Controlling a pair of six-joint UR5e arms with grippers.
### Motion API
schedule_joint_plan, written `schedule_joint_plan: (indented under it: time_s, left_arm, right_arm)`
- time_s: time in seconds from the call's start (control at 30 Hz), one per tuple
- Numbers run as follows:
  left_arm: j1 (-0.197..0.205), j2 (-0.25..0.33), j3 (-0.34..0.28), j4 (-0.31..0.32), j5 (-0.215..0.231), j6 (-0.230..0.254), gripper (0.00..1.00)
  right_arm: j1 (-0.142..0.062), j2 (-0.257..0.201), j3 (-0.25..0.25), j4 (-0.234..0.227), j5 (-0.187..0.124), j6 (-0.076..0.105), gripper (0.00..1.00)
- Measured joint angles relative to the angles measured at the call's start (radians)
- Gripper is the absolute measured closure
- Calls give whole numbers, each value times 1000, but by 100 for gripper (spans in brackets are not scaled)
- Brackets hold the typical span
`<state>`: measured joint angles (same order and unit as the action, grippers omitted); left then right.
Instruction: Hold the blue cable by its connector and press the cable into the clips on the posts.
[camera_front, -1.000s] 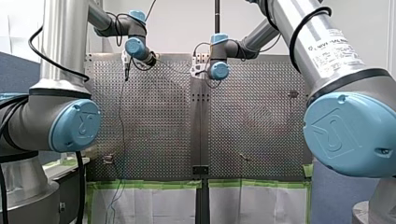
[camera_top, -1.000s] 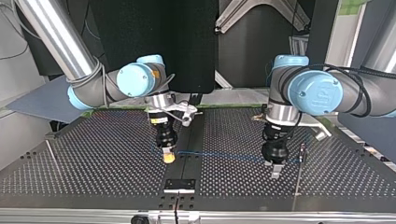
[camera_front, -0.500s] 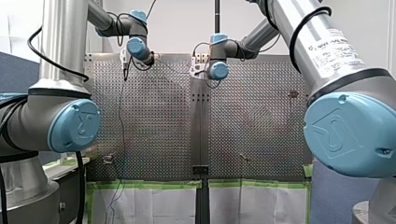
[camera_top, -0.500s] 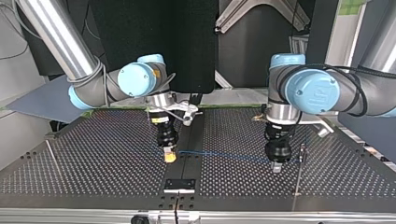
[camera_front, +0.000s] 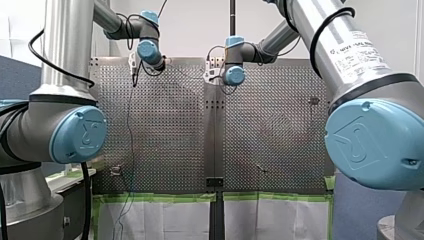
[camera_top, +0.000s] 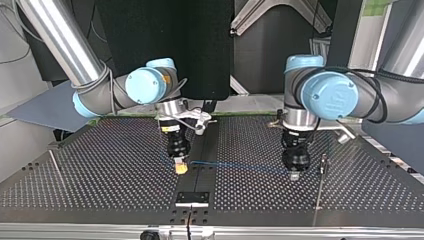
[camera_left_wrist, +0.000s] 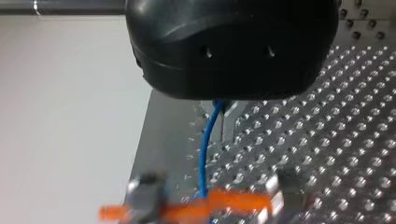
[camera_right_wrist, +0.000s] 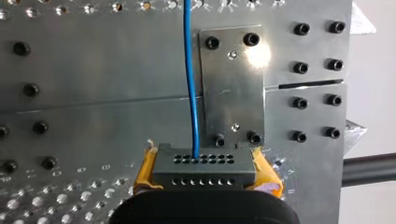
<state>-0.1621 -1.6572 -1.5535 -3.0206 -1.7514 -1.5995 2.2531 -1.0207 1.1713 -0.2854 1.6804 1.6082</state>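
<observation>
Our right gripper is clamped on the grey connector — its yellow pads press against the connector's two sides. The blue cable leaves a hole in the connector's upper row. It runs straight ahead over the perforated table, passing just beside a bolted metal plate.

In the top view the cable hangs clear of the table as a nearly level line. It runs from the right gripper, at the table's centre seam, to our left gripper at the view's right. The left gripper's fingers are drawn narrow on the cable. In the left wrist view the cable comes out from under the black gripper body. A thin post stands just beside the left gripper — we cannot tell whether the cable touches it.
</observation>
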Motion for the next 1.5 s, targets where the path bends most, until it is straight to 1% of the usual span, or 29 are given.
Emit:
schedule_joint_plan:
  time_s: [0.17, 0.3, 0.4, 0.53, 0.63, 0.7, 0.83, 0.9, 1.03, 1.17, 1.23, 1.33, 1.4, 1.5]
  left_arm:
    - [-20, -1, -35, 30, 0, 0, 100]
    - [-43, -4, -79, 64, -4, -2, 100]
    - [-64, -22, -108, 76, -16, 0, 100]
    - [-99, -56, -127, 90, -45, 10, 100]
    - [-129, -86, -130, 114, -73, 10, 100]
    - [-151, -107, -131, 135, -94, 6, 100]
    - [-193, -150, -137, 171, -136, 0, 100]
    - [-213, -170, -147, 189, -157, -5, 100]
    - [-249, -206, -177, 224, -190, -24, 100]
    - [-286, -243, -213, 261, -196, -37, 100]
    - [-308, -265, -234, 282, -196, -40, 100]
    - [-337, -294, -261, 311, -197, -42, 100]
    - [-355, -312, -276, 330, -198, -44, 100]
    - [-372, -339, -295, 358, -202, -50, 100]
  right_arm:
    - [-4, -2, 21, 29, 32, 1, 100]
    - [-8, -4, 52, 27, 64, 7, 100]
    - [-11, -5, 79, 20, 92, 15, 100]
    - [-17, -15, 122, -11, 135, 24, 100]
    - [-21, -31, 151, -39, 159, 29, 100]
    - [-21, -45, 167, -54, 165, 30, 100]
    - [-13, -66, 208, -89, 174, 18, 100]
    - [-9, -70, 227, -99, 180, 15, 100]
    - [-10, -73, 271, -127, 188, 17, 100]
    - [-14, -75, 313, -165, 193, 22, 100]
    - [-16, -75, 334, -185, 195, 28, 100]
    - [-21, -74, 359, -210, 208, 33, 100]
    - [-27, -73, 380, -231, 225, 30, 100]
    - [-35, -71, 408, -259, 252, 20, 100]
